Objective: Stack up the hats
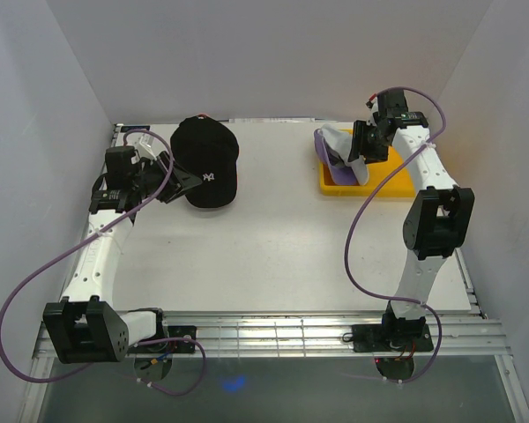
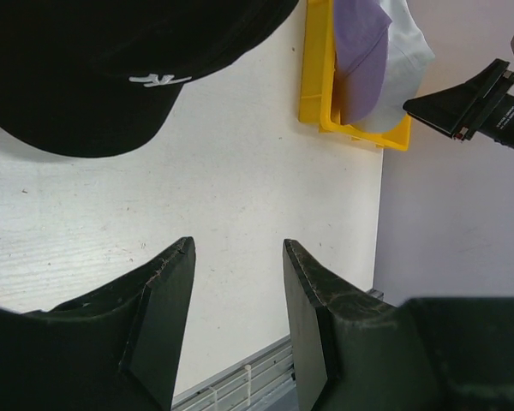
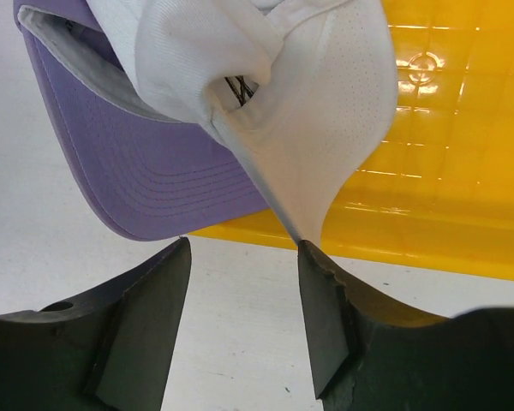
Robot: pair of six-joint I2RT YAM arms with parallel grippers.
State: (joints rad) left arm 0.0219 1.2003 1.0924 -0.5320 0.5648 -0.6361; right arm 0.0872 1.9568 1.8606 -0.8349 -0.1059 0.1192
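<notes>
Two hats in the yellow tray (image 1: pixel 393 181), one on the table (image 1: pixel 273 238).
My right gripper (image 3: pixel 244 243) had its jaws apart, one fingertip meeting the edge of the white cap (image 3: pixel 325 103), soft mesh, which lay on the purple cap (image 3: pixel 154 171), whose stitched brim overhung the tray's rim. My left gripper (image 2: pixel 238 242), jaws apart and empty, sat just short of the black cap (image 2: pixel 86 77).

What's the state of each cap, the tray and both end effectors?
black cap: on table, unstacked, not held
yellow tray: holds two caps
purple cap: in tray, brim overhanging its edge
white cap: stacked on purple cap
left end effector: open, empty
right end effector: open, empty
</notes>
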